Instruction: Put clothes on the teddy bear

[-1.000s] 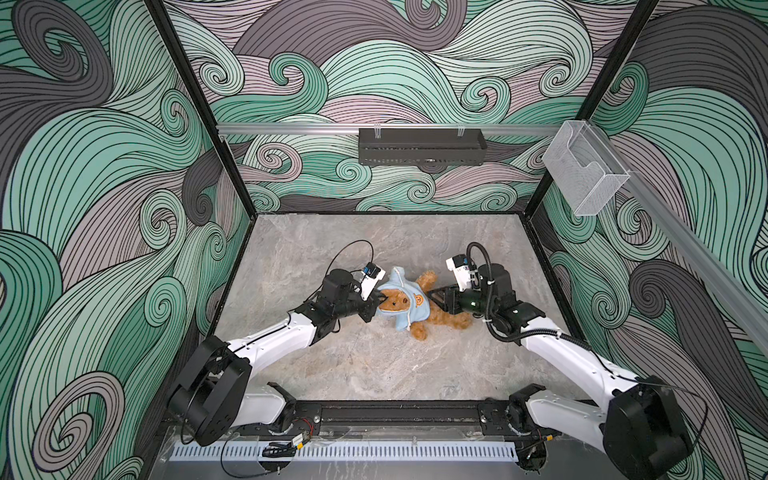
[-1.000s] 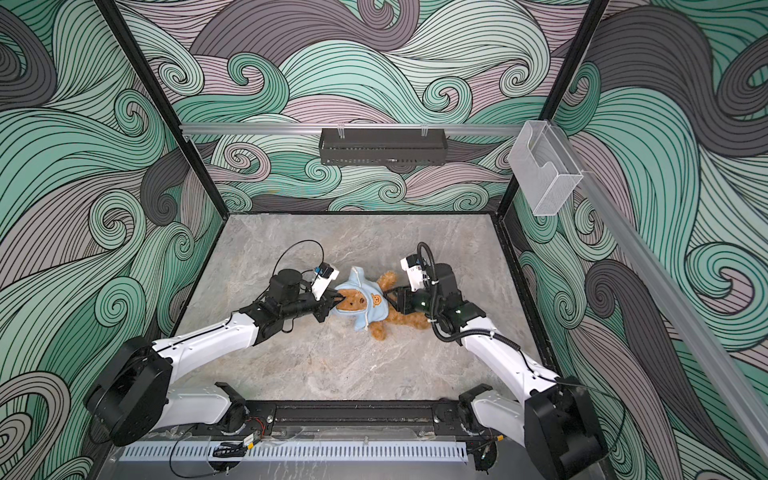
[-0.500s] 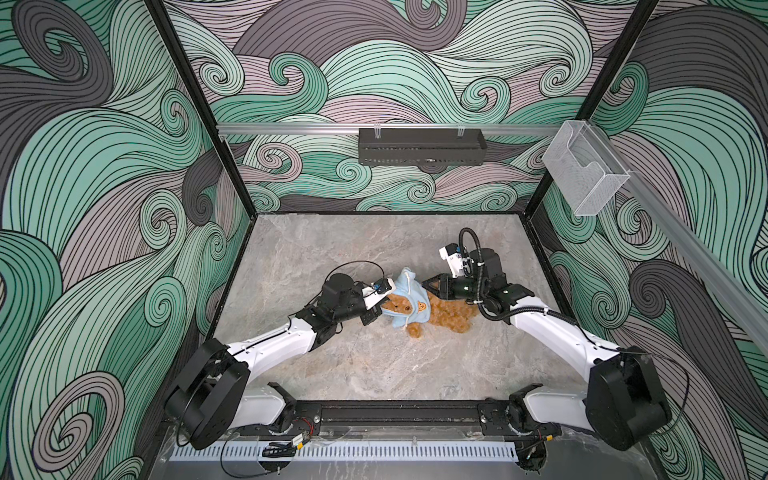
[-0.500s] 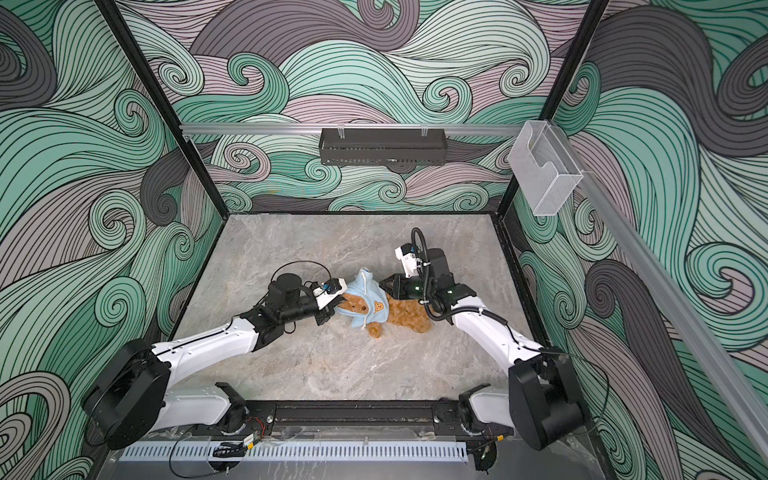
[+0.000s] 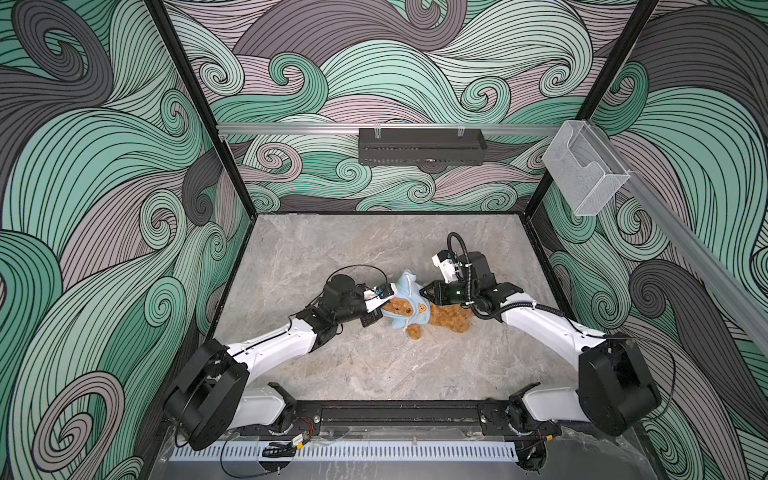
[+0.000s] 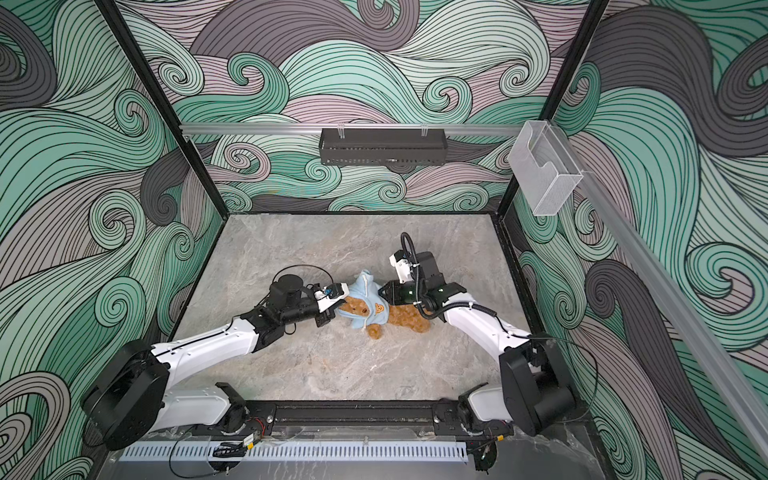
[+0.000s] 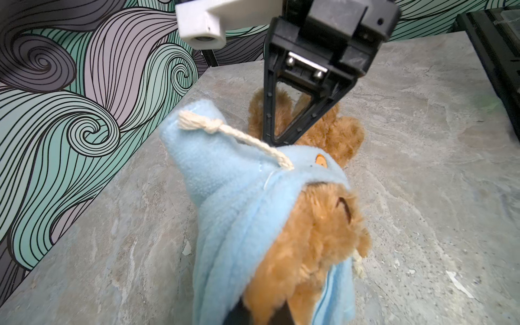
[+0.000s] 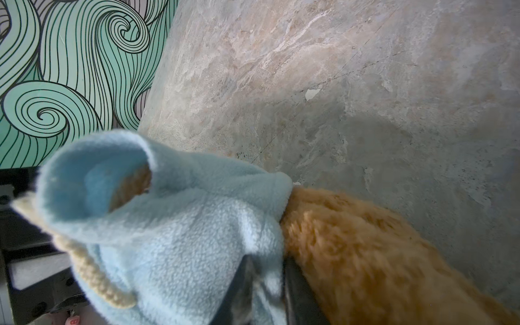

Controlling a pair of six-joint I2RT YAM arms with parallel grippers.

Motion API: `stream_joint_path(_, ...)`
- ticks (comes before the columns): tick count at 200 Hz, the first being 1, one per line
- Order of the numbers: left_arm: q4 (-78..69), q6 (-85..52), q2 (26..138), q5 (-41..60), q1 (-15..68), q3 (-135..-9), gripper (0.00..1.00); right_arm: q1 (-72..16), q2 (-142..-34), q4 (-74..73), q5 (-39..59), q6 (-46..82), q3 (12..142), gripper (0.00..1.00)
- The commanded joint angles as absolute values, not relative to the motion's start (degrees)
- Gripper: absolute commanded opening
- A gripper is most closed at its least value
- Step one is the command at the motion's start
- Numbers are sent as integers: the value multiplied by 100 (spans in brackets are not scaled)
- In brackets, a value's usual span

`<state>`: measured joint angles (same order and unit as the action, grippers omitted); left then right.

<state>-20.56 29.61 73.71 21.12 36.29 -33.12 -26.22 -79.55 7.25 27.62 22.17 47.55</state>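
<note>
The teddy bear (image 5: pixel 451 318) (image 6: pixel 405 318), golden-brown and curly, is held up over the marble table in both top views, with its head toward the left arm. A light blue hooded shirt (image 5: pixel 409 291) (image 6: pixel 365 291) covers its head and chest, and the legs are bare. My left gripper (image 5: pixel 384 305) (image 7: pixel 260 315) is shut on the fur at the bear's head (image 7: pixel 318 233), under the hood (image 7: pixel 225 180). My right gripper (image 5: pixel 424 291) (image 8: pixel 267 281) is closing on the shirt's fleece (image 8: pixel 183 225) at the back, beside the bear's body (image 8: pixel 351 253). A cream drawstring (image 7: pixel 239 135) hangs from the hood.
Patterned walls close in the table at the left, back and right. A black box (image 5: pixel 422 145) hangs on the back rail and a silver wire-mesh holder (image 5: pixel 584 174) on the right wall. A black rail (image 5: pixel 395 413) runs along the table's front edge.
The right gripper moved slightly down at the shirt's back edge and is closing on the fleece. The left gripper stayed shut on the bear's head and shifted slightly.
</note>
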Motion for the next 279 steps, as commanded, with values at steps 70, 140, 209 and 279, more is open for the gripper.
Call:
stream_joint_path(70,-1631,3462,6932,2074,3866,-3288,0,-862,-7374,74,1488,3090,3644,0)
stream_joint_path(140,-1569,3786,7049,1877,3989,-3379,0,-777,-7469,-2,2175,2709,3551,6)
stream_joint_path(209,-1432,4042,7198,1904,3997,-3705,0,-2343,-5745,-161,2367,365,3929,51)
stream_joint_path(279,-1305,4525,7119,2004,4095,-3791,0,-3391,-7079,369,3259,-558,5037,69)
